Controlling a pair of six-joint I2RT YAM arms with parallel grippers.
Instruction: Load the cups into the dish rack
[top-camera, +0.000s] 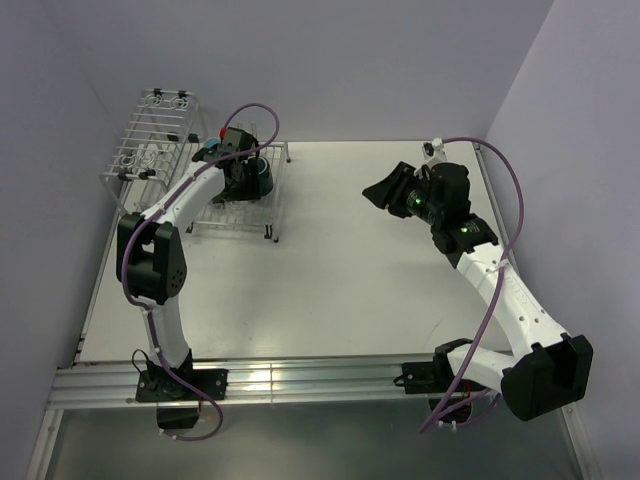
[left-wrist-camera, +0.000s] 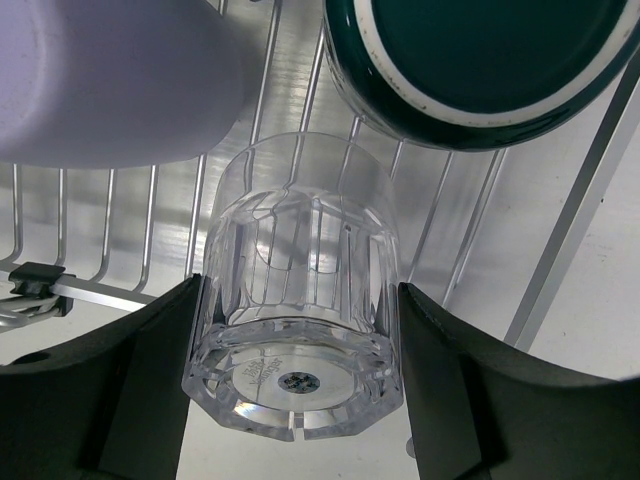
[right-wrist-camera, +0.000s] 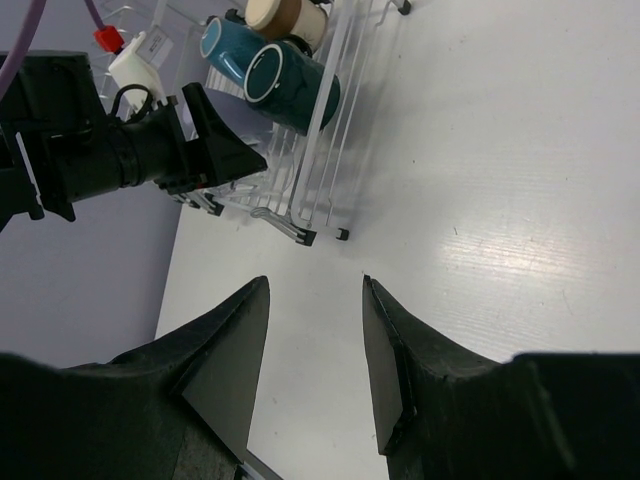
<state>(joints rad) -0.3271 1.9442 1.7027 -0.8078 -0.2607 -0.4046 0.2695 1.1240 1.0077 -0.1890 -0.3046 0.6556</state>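
The left jaws are closed on the clear tumbler (left-wrist-camera: 295, 300), its base toward the wrist, over the slats of the dish rack (top-camera: 150, 140). Just ahead of the jaws are the lavender tumbler (left-wrist-camera: 110, 80) and the dark teal mug (left-wrist-camera: 480, 70). If the jaws open while off-centre, the faceted tumbler may knock these neighbours or tip over. The right jaws, half open and empty, hang over the tabletop (top-camera: 350, 270).

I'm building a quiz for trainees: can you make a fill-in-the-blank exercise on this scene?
The tumbler in the left gripper is ____, not lavender.
The right gripper has its jaws apart and holds ____.
The dish rack holds a dark ____ mug.
Missing words: clear; nothing; teal.
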